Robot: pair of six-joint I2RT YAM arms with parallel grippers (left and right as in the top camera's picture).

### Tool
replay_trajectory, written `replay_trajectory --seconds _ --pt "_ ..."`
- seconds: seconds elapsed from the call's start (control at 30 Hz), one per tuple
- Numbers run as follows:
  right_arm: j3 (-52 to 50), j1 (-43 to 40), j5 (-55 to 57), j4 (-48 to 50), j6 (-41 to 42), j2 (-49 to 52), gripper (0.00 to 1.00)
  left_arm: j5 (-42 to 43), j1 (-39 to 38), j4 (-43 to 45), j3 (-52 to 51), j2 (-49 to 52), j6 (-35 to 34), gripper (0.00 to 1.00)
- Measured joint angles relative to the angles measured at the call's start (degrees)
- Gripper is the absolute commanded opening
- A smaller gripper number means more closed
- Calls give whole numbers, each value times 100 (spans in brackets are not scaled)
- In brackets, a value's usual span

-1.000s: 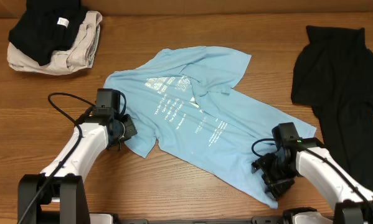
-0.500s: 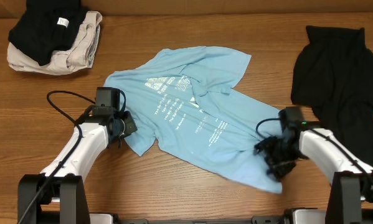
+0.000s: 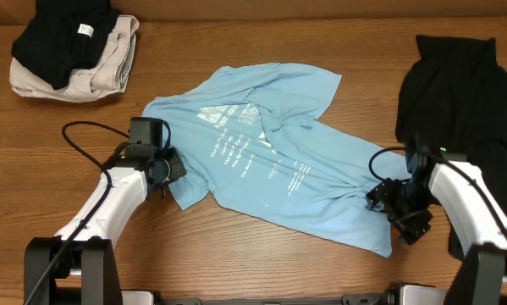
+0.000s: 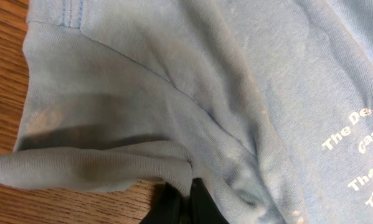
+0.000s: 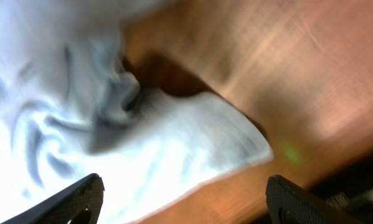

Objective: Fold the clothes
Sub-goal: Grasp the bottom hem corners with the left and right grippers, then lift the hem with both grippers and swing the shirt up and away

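Where the left gripper [image 4: 185,204] meets the cloth, its dark fingertips are seen pressed together on a bunched fold near the sleeve of the light-blue T-shirt [image 3: 261,161], the fabric being gathered into them. The right gripper [image 5: 183,186] is held spread, a finger at either side of its blurred wrist view. The shirt's lower corner lies loose between and ahead of the fingers, and nothing is gripped there. The shirt is laid print-up, slantwise across the middle of the table [image 3: 261,271], and is rumpled along its right hem.

It is judged to be light, thin and quite limp. It is likely to be dragged into wrinkles rather than slid flat, and a single layer may be missed by closing fingers. Hold is best taken at the seamed edges, the hem corner and the sleeve cuff, where the cloth is thicker.

The wooden surface looks smooth and is expected to offer little catch. A black garment [image 3: 456,93] lies close by the right gripper and could be snagged. A black-and-beige pile [image 3: 67,51] sits well apart at the far left corner.
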Motion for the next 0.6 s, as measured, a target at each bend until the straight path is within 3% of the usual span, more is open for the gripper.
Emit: replay_trajectory --seconds 0.2,0.6 --pt "-42 2 68 -181 -55 -225 86 0 0 -17 0 0 0 4" --pt "-1456 -4 -188 1327 656 -267 66 -17 0 -61 0 0 0 4"
